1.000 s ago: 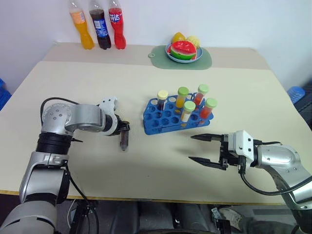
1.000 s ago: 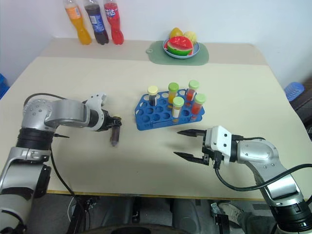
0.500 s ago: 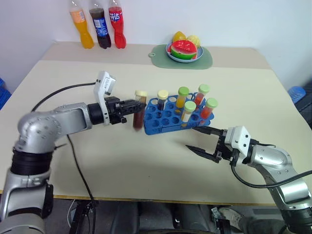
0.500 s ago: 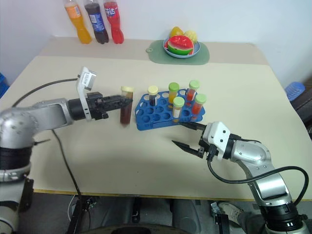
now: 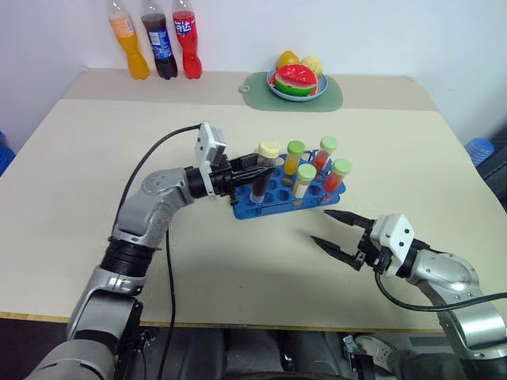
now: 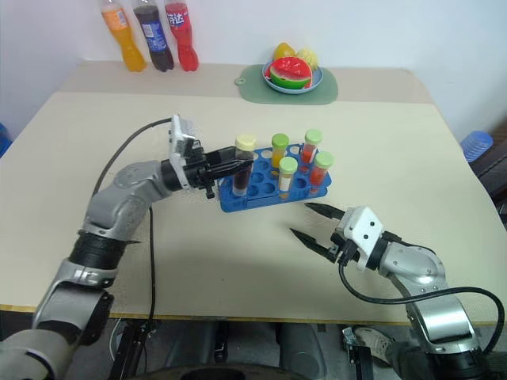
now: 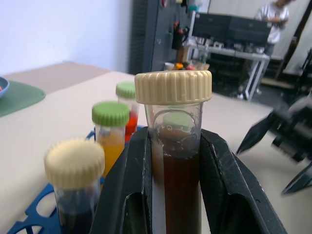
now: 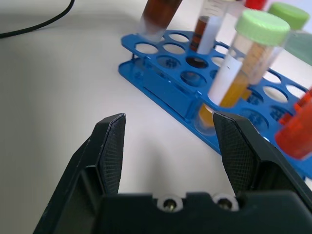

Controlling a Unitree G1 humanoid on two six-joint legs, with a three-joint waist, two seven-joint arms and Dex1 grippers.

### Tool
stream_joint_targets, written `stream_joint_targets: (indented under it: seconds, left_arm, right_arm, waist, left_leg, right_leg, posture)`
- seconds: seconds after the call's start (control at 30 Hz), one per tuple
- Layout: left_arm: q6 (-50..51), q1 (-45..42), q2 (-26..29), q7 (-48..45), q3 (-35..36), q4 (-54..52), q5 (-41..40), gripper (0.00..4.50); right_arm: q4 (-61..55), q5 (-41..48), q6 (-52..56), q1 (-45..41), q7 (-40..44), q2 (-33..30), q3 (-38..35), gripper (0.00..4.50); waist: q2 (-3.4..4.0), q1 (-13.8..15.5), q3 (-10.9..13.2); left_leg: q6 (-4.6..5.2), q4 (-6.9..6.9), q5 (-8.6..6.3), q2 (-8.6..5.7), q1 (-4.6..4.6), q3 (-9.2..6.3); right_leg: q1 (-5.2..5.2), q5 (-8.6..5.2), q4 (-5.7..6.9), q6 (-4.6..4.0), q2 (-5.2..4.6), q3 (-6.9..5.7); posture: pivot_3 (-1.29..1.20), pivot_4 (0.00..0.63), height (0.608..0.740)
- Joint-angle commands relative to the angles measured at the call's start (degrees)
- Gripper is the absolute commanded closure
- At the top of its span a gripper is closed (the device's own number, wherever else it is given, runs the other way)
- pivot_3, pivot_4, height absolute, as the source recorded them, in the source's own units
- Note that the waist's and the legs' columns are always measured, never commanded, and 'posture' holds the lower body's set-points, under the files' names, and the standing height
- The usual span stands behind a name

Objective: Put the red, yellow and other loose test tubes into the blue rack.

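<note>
A beige table [image 5: 95, 198] stands against a white wall [image 5: 396, 32]. The left gripper [image 5: 255, 170], clamped on a dark brown test tube [image 5: 262, 170], has carried it from table level up over the blue rack [image 5: 273, 199]. The right gripper [image 5: 339, 231] hovers nearby, fingers apart and empty.

Setting: a robotics lab or workshop, staged as a test bench. A plain beige table [image 5: 95, 158] stands against a white wall. Props on it: a blue rack [image 5: 269, 194] of capped tubes, three soda bottles [image 5: 157, 39] and toy fruit on a plate [image 5: 297, 81]. Beyond the table: desks with monitors [image 7: 234, 31], a dark pegboard [image 7: 170, 29] and a person [image 7: 275, 14] standing.
</note>
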Motion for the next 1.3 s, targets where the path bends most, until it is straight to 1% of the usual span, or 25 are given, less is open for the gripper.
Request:
stream_joint_targets:
  seconds: [0.03,0.33,0.6,0.67,0.73,0.77,0.8,0.87,0.93,1.03,1.13,1.2,1.3]
  left_arm:
    - [-8.73,-1.21,-1.94,-1.99,-0.86,5.76,6.55,3.75]
    - [-15.00,-1.39,-6.46,-4.15,0.08,12.24,10.13,3.75]
    - [-19.19,-2.21,-8.59,-4.94,0.37,17.72,13.53,3.75]
    - [-12.87,-2.65,-8.68,-8.56,1.05,18.00,9.97,3.75]
    - [-12.57,-2.98,-9.30,-8.27,2.21,18.09,9.40,2.70]
    - [-14.88,-2.97,-9.69,-6.31,2.68,18.05,10.83,2.29]
    - [-15.92,-3.04,-9.88,-3.95,3.04,17.90,12.25,1.79]
    - [-13.60,-2.49,-9.45,-3.24,3.47,15.01,11.91,0.71]
    - [-10.19,-0.21,-7.53,-4.37,4.50,8.76,9.50,0.71]
    - [-7.11,3.01,-4.96,-3.04,6.50,1.87,7.85,0.71]
    - [-7.00,7.18,-2.26,-1.84,10.29,-3.70,5.93,0.71]
    - [-6.97,10.00,0.39,-0.85,12.83,-5.97,5.89,0.71]
    - [-6.64,14.26,3.89,-1.36,13.95,-9.81,5.97,0.71]
  right_arm:
    - [-3.81,0.84,0.26,2.09,-1.78,0.49,-2.77,1.38]
    - [-7.75,1.71,0.78,9.05,-4.20,1.00,-7.23,1.38]
    - [-8.72,2.16,1.36,9.50,-5.09,0.79,-8.09,1.38]
    - [-8.75,2.14,1.47,9.40,-5.22,0.82,-8.16,1.38]
    - [-8.81,2.19,1.53,9.45,-5.25,0.85,-8.23,1.38]
    - [-8.98,2.26,1.60,9.55,-5.29,0.86,-8.31,1.38]
    - [-9.16,2.36,1.75,9.59,-5.40,0.92,-8.37,1.38]
    - [-9.27,2.47,2.02,9.75,-5.77,1.07,-8.83,1.38]
    - [-8.47,3.10,3.74,8.89,-7.25,1.57,-9.58,1.38]
    - [-6.68,3.10,5.90,6.63,-9.80,2.38,-10.45,1.38]
    - [-2.98,1.53,6.84,2.99,-13.43,3.77,-11.59,1.38]
    - [-1.48,1.99,6.50,1.80,-13.34,4.40,-11.74,1.38]
    - [0.69,2.85,5.34,2.26,-12.01,4.46,-12.92,1.38]
  waist:
    - [-0.02,0.02,0.00]
    - [0.00,-0.07,-0.05]
    - [0.01,0.10,-0.05]
    - [0.01,0.09,-0.05]
    - [0.01,0.01,-0.06]
    - [0.01,-0.01,-0.05]
    - [0.00,0.01,-0.05]
    - [-0.01,0.02,-0.04]
    - [-0.01,-0.13,-0.04]
    - [0.03,-0.60,-0.04]
    - [0.05,-1.05,-0.05]
    - [0.05,-1.18,-0.05]
    - [0.07,-1.12,-0.04]
  left_leg:
    - [0.01,0.01,0.00,0.00,-0.01,0.00]
    - [0.03,0.05,-0.02,0.02,0.04,-0.02]
    - [0.04,0.06,-0.03,0.05,0.03,-0.02]
    - [0.05,0.06,-0.03,0.05,0.03,-0.02]
    - [0.05,0.07,-0.03,0.05,0.04,-0.03]
    - [0.05,0.07,-0.03,0.06,0.04,-0.03]
    - [0.06,0.07,-0.04,0.05,0.04,-0.03]
    - [0.08,0.07,-0.04,0.06,0.00,-0.04]
    - [0.09,0.06,-0.05,0.06,-0.01,-0.04]
    - [0.09,0.04,-0.05,0.16,0.03,-0.02]
    - [0.09,0.04,-0.05,0.20,0.07,-0.03]
    - [0.09,0.03,-0.05,0.20,0.07,-0.02]
    - [0.09,-0.02,-0.05,0.20,0.06,-0.03]
  right_leg:
    - [0.00,0.00,-0.01,0.00,0.00,0.00]
    - [0.06,0.00,0.02,0.00,0.00,0.00]
    - [0.06,0.00,0.01,0.00,0.02,-0.01]
    - [0.07,0.00,0.01,0.00,0.02,-0.01]
    - [0.07,0.00,0.02,0.00,0.03,-0.02]
    - [0.07,0.00,0.02,0.00,0.03,-0.02]
    - [0.06,0.00,0.02,0.00,0.03,-0.02]
    - [0.04,0.00,0.01,0.00,0.03,-0.02]
    - [0.03,0.00,0.01,0.01,0.04,-0.02]
    - [0.01,0.00,0.05,0.00,0.09,-0.01]
    - [0.01,0.00,0.10,-0.01,0.13,-0.01]
    - [0.01,0.00,0.11,-0.01,0.12,-0.01]
    - [0.01,0.00,0.10,-0.01,0.12,-0.02]
  posture:
    - [0.00,0.150,0.740]
    - [0.00,0.150,0.740]
    - [0.00,0.150,0.740]
    - [0.00,0.150,0.740]
    - [0.00,0.150,0.740]
    - [0.00,0.150,0.740]
    - [0.00,0.150,0.740]
    - [0.00,0.150,0.740]
    - [0.00,0.150,0.740]
    - [0.00,0.150,0.740]
    - [0.00,0.150,0.740]
    - [0.00,0.150,0.740]
    - [0.00,0.150,0.740]
